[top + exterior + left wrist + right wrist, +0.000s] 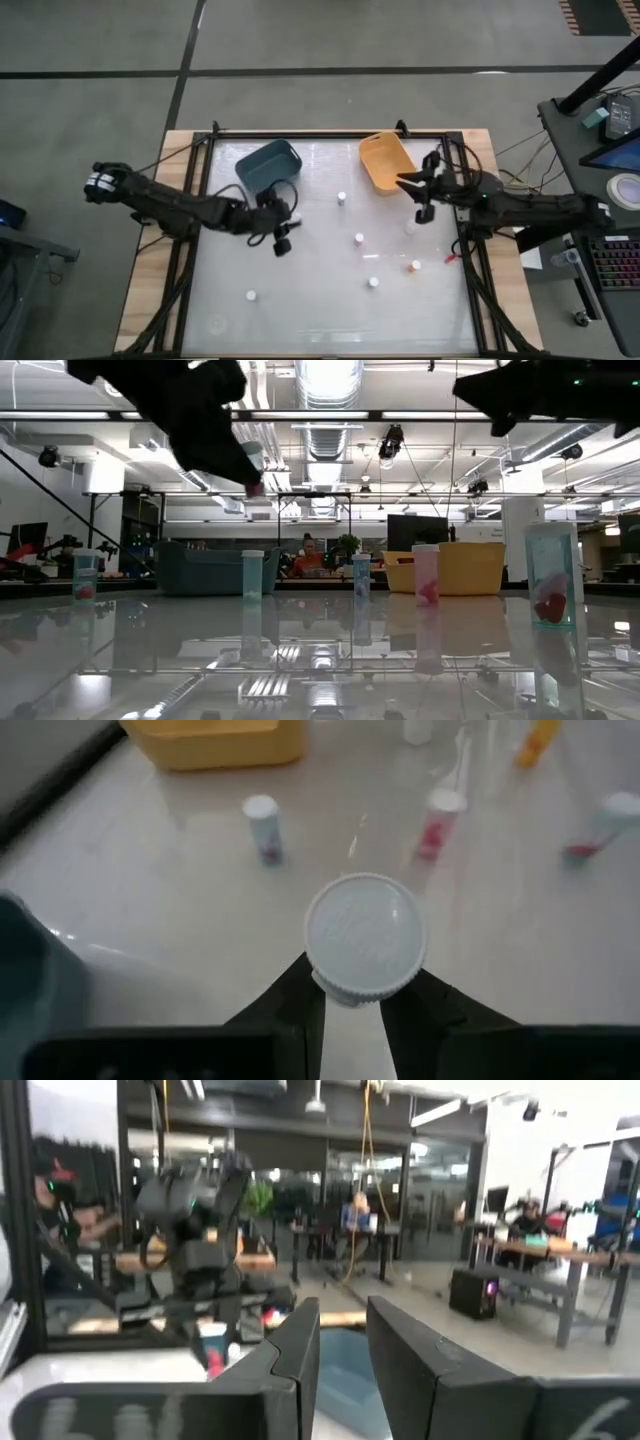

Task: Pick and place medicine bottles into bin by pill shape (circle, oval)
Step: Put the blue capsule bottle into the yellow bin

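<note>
Glossy white tabletop (330, 300) inside a dark frame, on a wooden bench over grey floor; behind it you have an open lab with ceiling lights, desks and a person seated far back. Your left gripper (352, 1003) sits just beside the blue-grey bin (268, 165), raised off the table, with its fingers clamped on a medicine bottle (366, 937); from the left wrist camera you look straight down on the bottle's ribbed white cap. Whatever is embossed on that cap is too faint to read. Your right gripper (420, 192) hangs next to the yellow bin (385, 162), its fingers drawn close with a narrow gap between them, and nothing shows between them. Loose medicine bottles stand upright and well apart on the table: one (341, 197) between the two bins, one (359, 239) near the middle, one (373, 283) closer to the front, one (250, 296) off toward the front left, and an orange-tinted one (416, 266) near a small red scrap (449, 259). From the low camera you see coloured pills through their clear walls, but no label text is legible.
</note>
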